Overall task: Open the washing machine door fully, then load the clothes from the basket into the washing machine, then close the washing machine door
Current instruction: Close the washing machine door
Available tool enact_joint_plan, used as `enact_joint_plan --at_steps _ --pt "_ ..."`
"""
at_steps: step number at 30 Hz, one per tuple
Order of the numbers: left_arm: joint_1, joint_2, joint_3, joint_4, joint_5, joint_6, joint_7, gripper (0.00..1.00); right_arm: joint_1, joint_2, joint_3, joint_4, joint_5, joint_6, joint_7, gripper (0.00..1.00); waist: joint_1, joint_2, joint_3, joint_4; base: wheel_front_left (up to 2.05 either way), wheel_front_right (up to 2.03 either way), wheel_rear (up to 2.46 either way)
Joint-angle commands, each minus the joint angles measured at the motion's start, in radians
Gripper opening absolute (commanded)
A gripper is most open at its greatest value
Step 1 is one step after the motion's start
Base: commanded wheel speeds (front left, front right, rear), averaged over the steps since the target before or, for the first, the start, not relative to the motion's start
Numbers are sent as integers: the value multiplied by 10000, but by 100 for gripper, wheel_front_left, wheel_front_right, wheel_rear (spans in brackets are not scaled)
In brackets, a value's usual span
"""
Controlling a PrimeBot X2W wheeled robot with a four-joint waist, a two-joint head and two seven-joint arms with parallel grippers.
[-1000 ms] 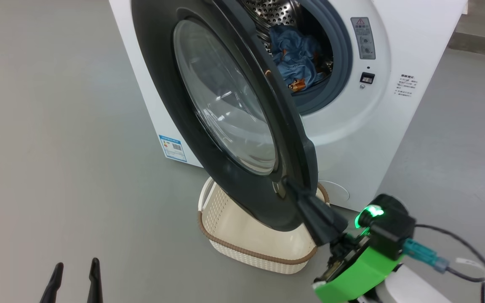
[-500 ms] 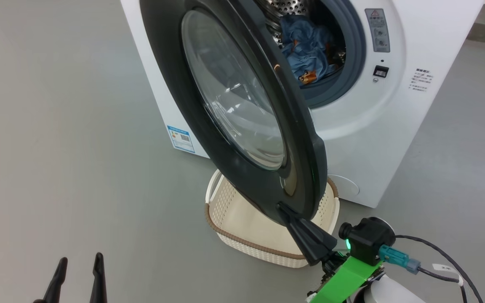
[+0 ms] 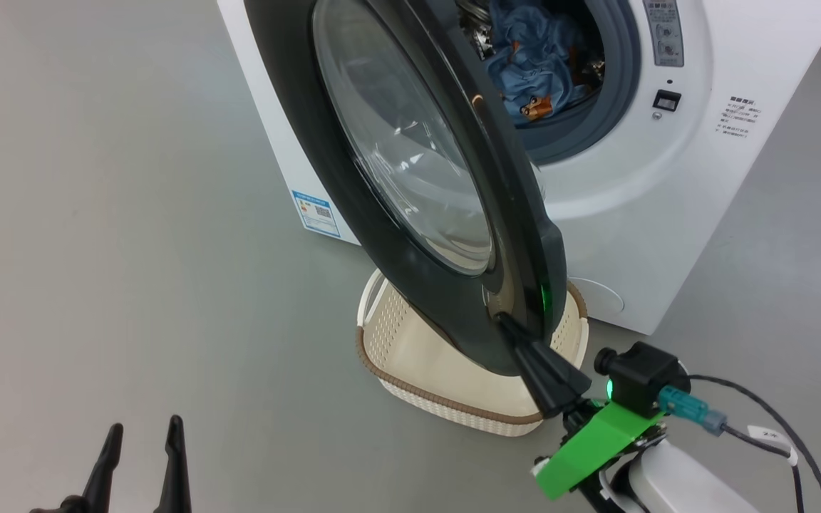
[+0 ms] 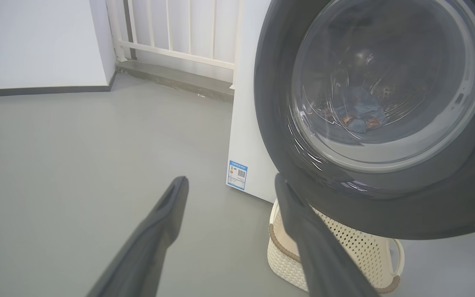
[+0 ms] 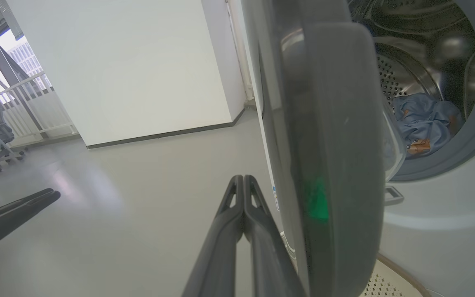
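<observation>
A white washer (image 3: 667,178) stood on a grey floor (image 3: 97,249). Its round door (image 3: 439,306) (black rim, clear glass bowl) hung partly open, swung out from the front on its left side. The blue clothes (image 3: 532,64) lay bunched inside the steel drum (image 5: 402,70), low and near its mouth. They showed past the door's free edge and, in the left wrist view, dimly through the glass. The cream basket (image 3: 393,328) sat on the floor at the foot of the washer's front, under the door's lower rim. The right gripper (image 3: 503,320) had its jaws pressed together with nothing between them. Its tip was just off the outer face of the door's lower rim, near the free edge. The left gripper (image 3: 143,431) hung well above the floor, well apart from the door, jaws spread wide and empty. A blue-white sticker (image 3: 316,212) marked the lower left corner of the washer's front.
</observation>
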Motion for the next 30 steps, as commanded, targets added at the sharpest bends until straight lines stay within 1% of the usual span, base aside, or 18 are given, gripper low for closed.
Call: enact_joint_plan --at_steps 1,13,22,30 --pt "-430 132 324 -227 -71 6 -93 100 -403 87 -24 -210 -161 71 -80 0 0 0 59 10 0 0 0" --pt "-630 94 322 -299 -47 6 -93 100 -654 79 -554 -279 -326 71 -80 0 0 0 429 -76 0 0 0" --pt "-914 20 228 -386 -60 6 -93 100 -1064 -44 -1322 -324 -452 71 -80 0 0 0 907 -149 0 0 0" --pt "-1234 -46 58 -498 -130 6 -93 100 -1663 -271 -1993 -213 -562 71 -80 0 0 0 1401 -77 0 0 0"
